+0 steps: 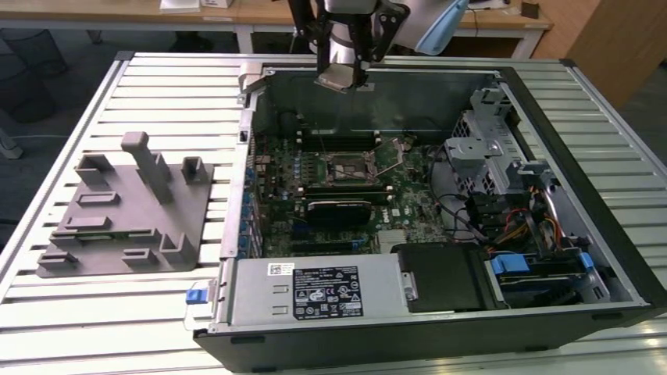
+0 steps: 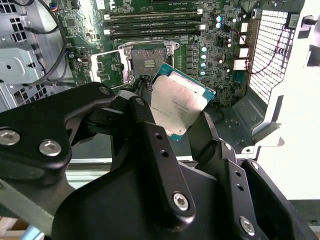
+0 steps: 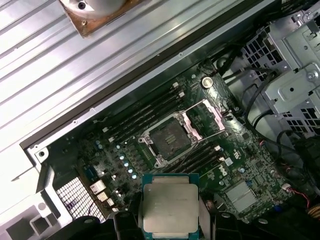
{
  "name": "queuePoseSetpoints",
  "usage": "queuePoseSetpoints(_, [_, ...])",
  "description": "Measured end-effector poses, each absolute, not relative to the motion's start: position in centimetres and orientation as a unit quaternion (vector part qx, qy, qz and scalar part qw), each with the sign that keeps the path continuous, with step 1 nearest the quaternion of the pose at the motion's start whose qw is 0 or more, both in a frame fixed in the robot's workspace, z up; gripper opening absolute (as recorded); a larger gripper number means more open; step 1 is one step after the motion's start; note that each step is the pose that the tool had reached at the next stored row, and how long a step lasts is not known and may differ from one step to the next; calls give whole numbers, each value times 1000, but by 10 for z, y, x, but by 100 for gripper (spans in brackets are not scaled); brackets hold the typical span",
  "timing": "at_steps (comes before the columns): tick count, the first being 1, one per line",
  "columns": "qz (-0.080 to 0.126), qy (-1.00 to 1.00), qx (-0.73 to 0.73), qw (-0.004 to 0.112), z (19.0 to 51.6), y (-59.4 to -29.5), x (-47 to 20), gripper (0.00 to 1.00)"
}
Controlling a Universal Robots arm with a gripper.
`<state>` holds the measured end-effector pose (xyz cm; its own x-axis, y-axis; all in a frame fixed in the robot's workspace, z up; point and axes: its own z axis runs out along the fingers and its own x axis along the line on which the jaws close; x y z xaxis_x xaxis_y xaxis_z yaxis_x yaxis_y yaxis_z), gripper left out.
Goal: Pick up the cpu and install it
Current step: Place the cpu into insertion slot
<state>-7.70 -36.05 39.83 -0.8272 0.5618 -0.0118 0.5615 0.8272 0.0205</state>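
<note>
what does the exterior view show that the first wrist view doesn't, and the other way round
Exterior view: the grey tray with upright blocks on the slatted table, the labelled power supply, and the gripper holding the cpu high over the open case. First wrist view: the cpu's silvery top seen flat-on, and a perforated grille beside the board. Both: the cpu, the open socket and the memory slots.
</note>
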Motion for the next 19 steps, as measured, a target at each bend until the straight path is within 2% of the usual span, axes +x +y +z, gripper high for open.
queuePoseSetpoints(19, [7, 934, 357, 9, 397, -359, -77, 53])
